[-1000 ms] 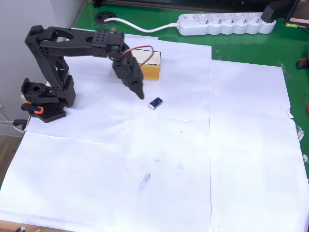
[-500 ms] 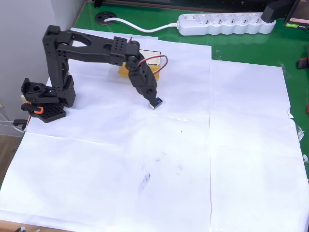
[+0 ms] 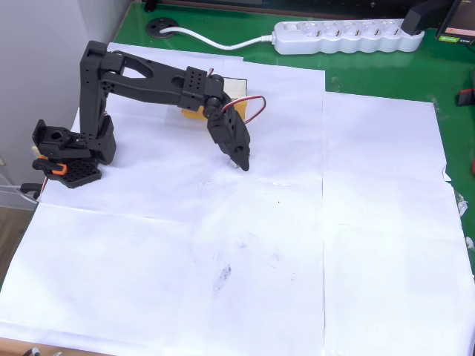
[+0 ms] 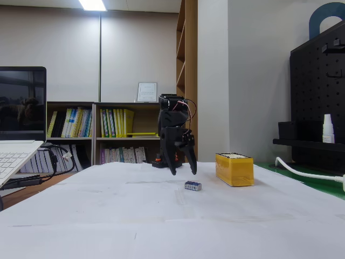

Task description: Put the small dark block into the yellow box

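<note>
Black gripper (image 4: 183, 171): fingers parted, holding nothing, above your small dark block (image 4: 192, 185). Risk: closing off-centre flicks it away from yellow box (image 4: 234, 169).

The room is bright and evenly lit. In the fixed view a ceiling light panel (image 4: 92, 5) glows at the top edge, and the white paper (image 4: 172, 216) covering the tabletop looks soft and slightly washed out toward the near edge, perhaps out of focus. Seen from overhead, the paper (image 3: 356, 245) is close to overexposed, with only faint creases showing. The arm (image 3: 159, 85) casts a weak, diffuse shadow beneath itself. The laptop screen (image 4: 21, 102) carries dim reflections.
</note>
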